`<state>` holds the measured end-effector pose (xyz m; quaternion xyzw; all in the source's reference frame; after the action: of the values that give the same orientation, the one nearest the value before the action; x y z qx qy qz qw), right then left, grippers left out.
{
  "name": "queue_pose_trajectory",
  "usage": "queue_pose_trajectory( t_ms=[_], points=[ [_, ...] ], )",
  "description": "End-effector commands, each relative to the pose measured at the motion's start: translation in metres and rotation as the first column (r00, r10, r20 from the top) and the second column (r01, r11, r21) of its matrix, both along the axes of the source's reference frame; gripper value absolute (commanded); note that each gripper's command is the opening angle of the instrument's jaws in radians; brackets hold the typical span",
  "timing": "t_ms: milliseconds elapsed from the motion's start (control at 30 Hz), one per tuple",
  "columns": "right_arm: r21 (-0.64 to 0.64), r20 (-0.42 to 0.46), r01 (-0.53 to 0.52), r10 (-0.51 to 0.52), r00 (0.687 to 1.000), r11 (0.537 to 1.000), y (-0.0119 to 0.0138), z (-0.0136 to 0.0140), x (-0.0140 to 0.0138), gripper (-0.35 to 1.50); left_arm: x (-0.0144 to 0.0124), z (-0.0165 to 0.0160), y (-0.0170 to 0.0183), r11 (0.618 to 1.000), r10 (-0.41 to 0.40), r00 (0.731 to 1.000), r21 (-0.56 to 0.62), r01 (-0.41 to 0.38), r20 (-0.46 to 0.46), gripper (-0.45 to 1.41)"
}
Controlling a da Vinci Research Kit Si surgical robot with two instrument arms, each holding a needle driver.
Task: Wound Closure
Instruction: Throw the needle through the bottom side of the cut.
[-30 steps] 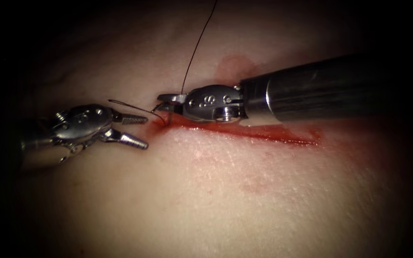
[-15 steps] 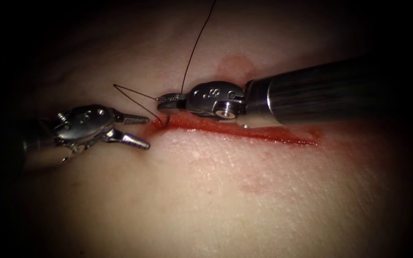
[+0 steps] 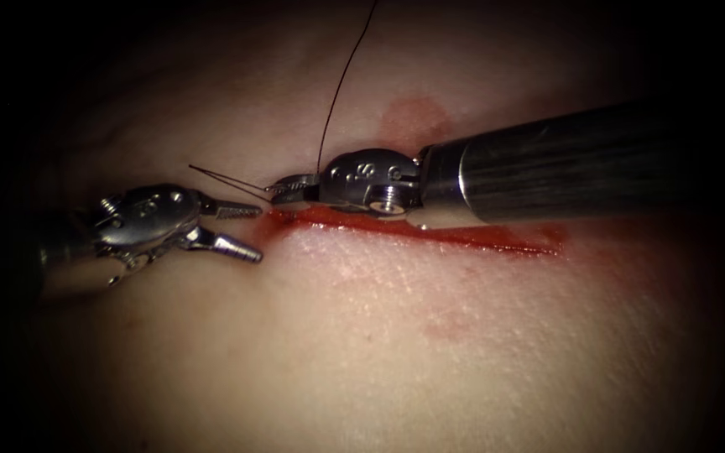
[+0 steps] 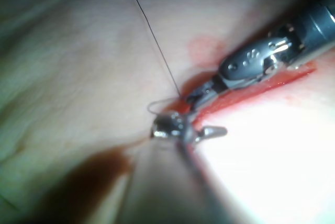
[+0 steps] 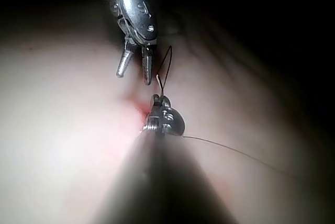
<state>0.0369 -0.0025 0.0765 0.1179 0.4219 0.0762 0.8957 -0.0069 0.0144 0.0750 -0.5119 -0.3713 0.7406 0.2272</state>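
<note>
Needle: I cannot pick it out for sure. A thin dark hairpin [image 3: 228, 179] sticks out past the left end of the cut [image 3: 463, 236], and it may be needle, thread or both.
Cut: a red line across the tissue [image 3: 396, 335], wet with red fluid [image 3: 505, 243] along its length.
Right claw [image 3: 289, 190]: lying along the cut with its tip at the left end, pinched closed on the thread [image 3: 337, 92], which climbs away from the cut on its far side.
Left claw [image 3: 253, 231]: just off the left end of the cut, jaws spread wide, holding nothing, with the hairpin just beyond its upper jaw.
Tangle risk, as I read it: the hairpin sits very close to the spread jaws, so a careless close could trap a strand that was not meant to be taken.
Pull risk: the strand runs into the tissue right at the cut's left end. A hard or sideways tug from the right claw could drag it through the soft edge and tear it.
Slip risk: the fluid makes everything at the cut slick, and a light pinch could let the strand slide out.
Crowding risk: both tips work the same small spot at the cut's left end, so metal could knock metal and jolt the hold.
Sight risk: the strand is hair-thin against shadow there, so misjudging which part is which looks easy.
</note>
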Motion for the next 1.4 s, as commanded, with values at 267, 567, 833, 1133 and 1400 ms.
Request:
queue_pose_trajectory(
  t_ms=[267,567,833,1133,1400],
  points=[
    [-0.003,-0.013,0.035,-0.035,0.999,0.999,0.0009,0.0005,-0.0002,-0.35,-0.0005,0.0007,-0.0002,1.0,0.002,1.0,0.001,-0.002,0.002,0.41],
    [0.043,-0.108,0.107,-0.102,0.989,0.993,0.0004,0.0015,0.0002,-0.35,-0.0005,0.0007,-0.0002,1.0,0.001,1.0,0.001,-0.001,0.001,0.4],
    [0.145,-0.192,0.113,-0.084,0.978,0.983,0.0004,0.0017,0.0002,-0.35,-0.0006,0.0007,0.0,1.0,0.001,1.0,0.003,-0.001,0.002,0.4],
    [0.328,-0.192,0.067,-0.003,0.981,0.942,0.0008,0.0028,0.0,-0.35,-0.0006,0.0007,0.0,1.0,0.0,1.0,0.003,0.0,0.001,0.4],
    [0.369,-0.207,0.047,0.033,0.978,0.928,0.0015,0.0034,-0.0001,-0.35,-0.0007,0.0007,-0.0002,1.0,0.0,1.0,0.001,0.0,0.0,0.4]
  ],
)
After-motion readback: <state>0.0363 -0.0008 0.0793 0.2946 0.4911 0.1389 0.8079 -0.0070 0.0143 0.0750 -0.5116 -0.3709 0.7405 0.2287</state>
